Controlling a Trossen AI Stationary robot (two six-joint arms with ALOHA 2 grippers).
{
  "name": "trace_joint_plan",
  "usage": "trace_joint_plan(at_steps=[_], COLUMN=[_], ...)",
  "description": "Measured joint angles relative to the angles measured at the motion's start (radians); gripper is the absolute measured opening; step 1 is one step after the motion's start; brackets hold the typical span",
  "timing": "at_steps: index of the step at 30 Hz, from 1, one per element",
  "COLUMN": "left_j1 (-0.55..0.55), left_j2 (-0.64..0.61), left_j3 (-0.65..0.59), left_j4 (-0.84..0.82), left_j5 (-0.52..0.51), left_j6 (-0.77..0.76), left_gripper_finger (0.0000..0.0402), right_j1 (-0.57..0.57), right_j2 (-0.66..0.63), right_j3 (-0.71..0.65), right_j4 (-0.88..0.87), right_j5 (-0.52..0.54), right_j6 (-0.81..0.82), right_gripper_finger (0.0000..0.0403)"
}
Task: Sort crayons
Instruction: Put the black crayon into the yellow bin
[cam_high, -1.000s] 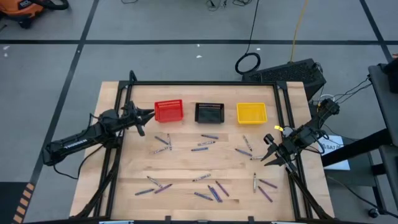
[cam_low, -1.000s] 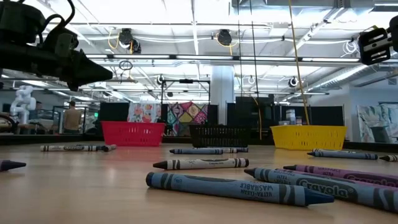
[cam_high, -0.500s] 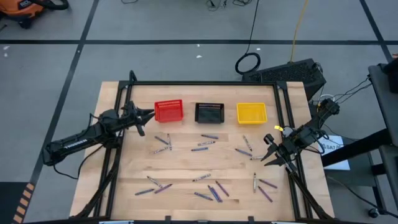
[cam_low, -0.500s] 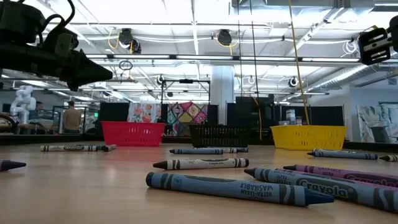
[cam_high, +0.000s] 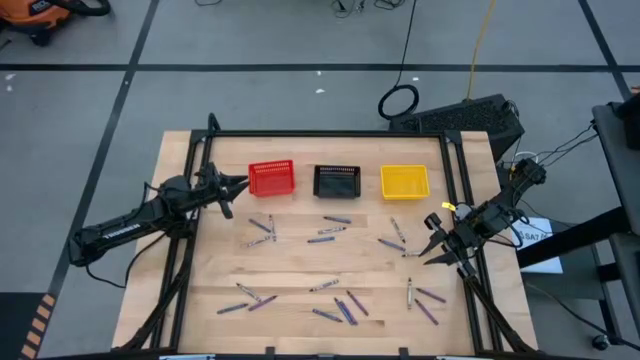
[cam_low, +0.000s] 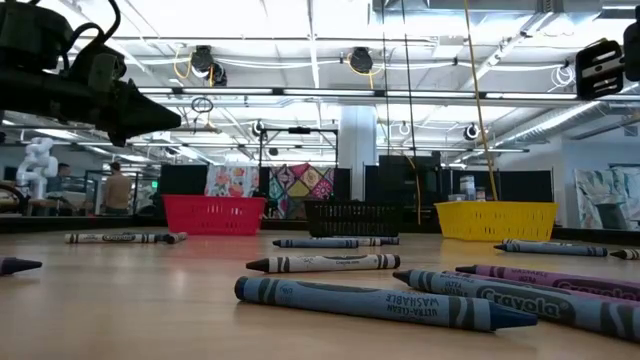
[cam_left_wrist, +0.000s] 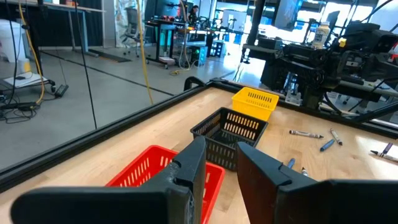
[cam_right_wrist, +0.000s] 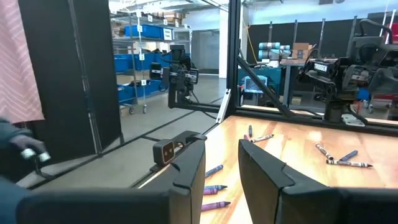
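R tool (cam_right_wrist: 221, 171) at the near edge w/ its two dark fingers (cam_right_wrist: 189, 165) apart, a gap between them, nothing in it. Just past the fingertips, 3 crayons (cam_right_wrist: 213, 187) (blue & purple) lie close together on the light wood desk (cam_right_wrist: 292, 152). More crayons farther off across the desk: a few near the far black frame rail (cam_right_wrist: 292, 112), some to one side. Other arm (cam_right_wrist: 333, 74) shows beyond. Blue shelving (cam_right_wrist: 140, 59) in room behind.

Grey floor (cam_high: 300, 40), bright ceiling lights (cam_low: 330, 15), blue shelving (cam_right_wrist: 146, 31)
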Motion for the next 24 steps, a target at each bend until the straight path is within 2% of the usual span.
trace_joint_plan(at_steps=[18,24], left_j1=[0.0,0.0], left_j2=[0.001,0.001], left_j3=[0.0,0.0], left_j4=[0.0,0.0], left_j5=[0.0,0.0], left_j6=[0.0,0.0], left_gripper_finger=[0.0093,0.0093], right_j1=[0.0,0.0], right_j2=[0.0,0.0], right_j3=[0.0,0.0], right_j4=[-0.013,0.008], right_j5=[-0.003,0.002], right_j6=[0.025,-0.037], right_gripper_finger=[0.0084,0.0084])
